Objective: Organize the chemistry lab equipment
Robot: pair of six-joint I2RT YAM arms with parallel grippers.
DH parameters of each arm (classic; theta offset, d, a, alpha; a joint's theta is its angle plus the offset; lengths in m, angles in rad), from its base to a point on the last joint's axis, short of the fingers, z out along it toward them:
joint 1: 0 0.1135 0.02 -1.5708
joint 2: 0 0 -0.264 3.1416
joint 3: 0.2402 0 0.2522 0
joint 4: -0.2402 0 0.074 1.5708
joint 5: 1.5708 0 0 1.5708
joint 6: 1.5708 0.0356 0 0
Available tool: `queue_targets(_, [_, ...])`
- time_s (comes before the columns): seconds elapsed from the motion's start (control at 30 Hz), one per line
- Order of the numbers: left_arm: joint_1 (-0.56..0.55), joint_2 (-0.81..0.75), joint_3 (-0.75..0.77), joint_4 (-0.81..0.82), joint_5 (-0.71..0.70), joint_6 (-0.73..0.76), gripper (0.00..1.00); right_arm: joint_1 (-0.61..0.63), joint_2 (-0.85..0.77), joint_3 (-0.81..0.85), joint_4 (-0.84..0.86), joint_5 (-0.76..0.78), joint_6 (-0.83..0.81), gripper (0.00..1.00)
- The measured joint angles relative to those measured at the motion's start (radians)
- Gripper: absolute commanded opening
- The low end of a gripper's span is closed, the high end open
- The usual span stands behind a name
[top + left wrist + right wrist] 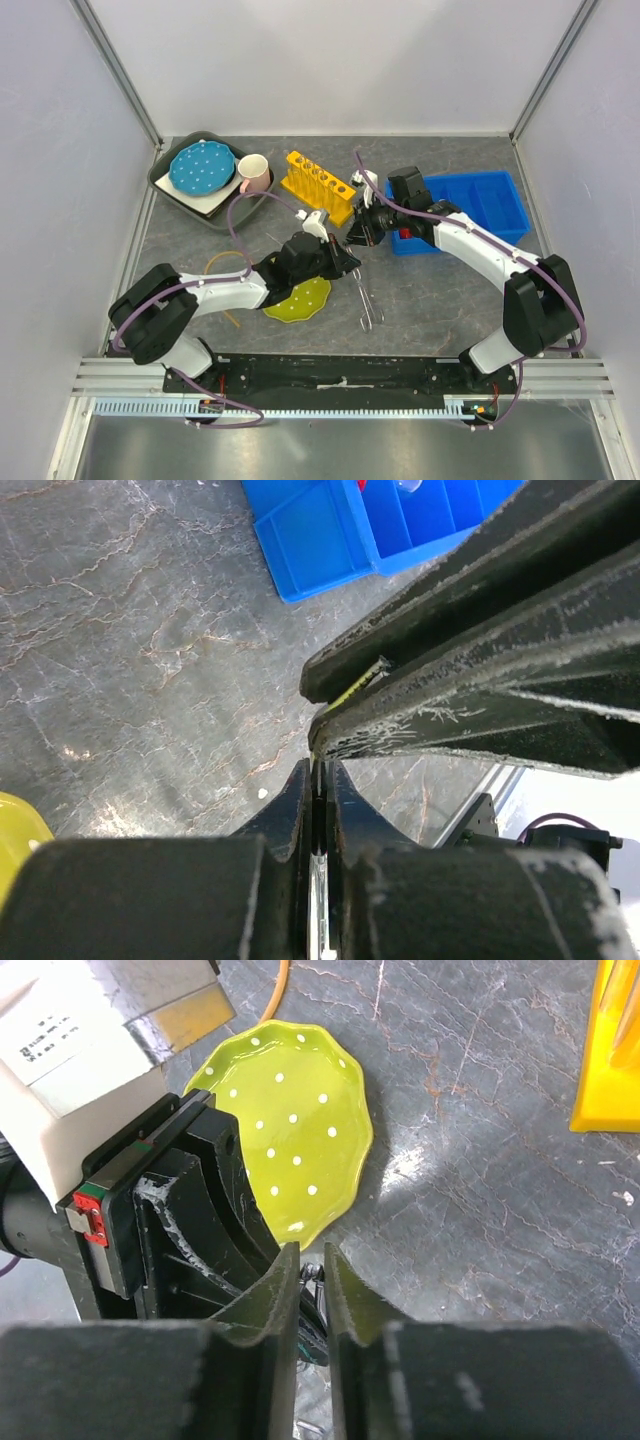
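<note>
where the two grippers meet tip to tip over the grey marbled worktop (450, 300), we judge the coming move turns on a pair of thin metal tongs (318, 880). they show plainly between the jaws of the left gripper (347, 262), pressed together on them, their long legs running out past it toward the front. the right jaws stand nearly closed at the other end; whether they grip we cannot tell. the yellow plastic test-tube rack with holes (318, 187) lies up-left of both, the right arm slightly nearer. the top view shows most of the tongs' length and their far ends.
</note>
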Motion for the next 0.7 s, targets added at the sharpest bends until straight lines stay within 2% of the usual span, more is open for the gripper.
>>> queue_targets(0.07, [0.0,-0.002,-0.001,0.0,0.0,0.0,0.02,-0.001,-0.001,0.0,-0.002,-0.011,-0.01,0.55])
queue_targets(0.1, [0.0,-0.003,-0.004,0.001,-0.002,0.0,0.02,-0.005,-0.005,0.0,-0.008,-0.026,-0.022,0.68])
queue_targets(0.17, [0.002,-0.028,-0.031,0.005,-0.004,0.001,0.02,-0.016,-0.021,0.0,-0.021,-0.059,-0.054,0.8])
queue_targets(0.27, [0.002,-0.105,-0.092,0.024,-0.005,0.002,0.02,-0.055,-0.07,0.0,-0.066,-0.141,-0.115,0.92])
queue_targets(0.47, [0.002,-0.328,-0.196,0.102,0.018,0.039,0.02,-0.089,-0.207,0.001,-0.22,-0.241,-0.303,0.97])
queue_targets(0.7, [0.003,-0.55,-0.259,0.174,0.2,0.235,0.02,-0.073,-0.29,-0.061,-0.283,-0.383,-0.402,0.97])
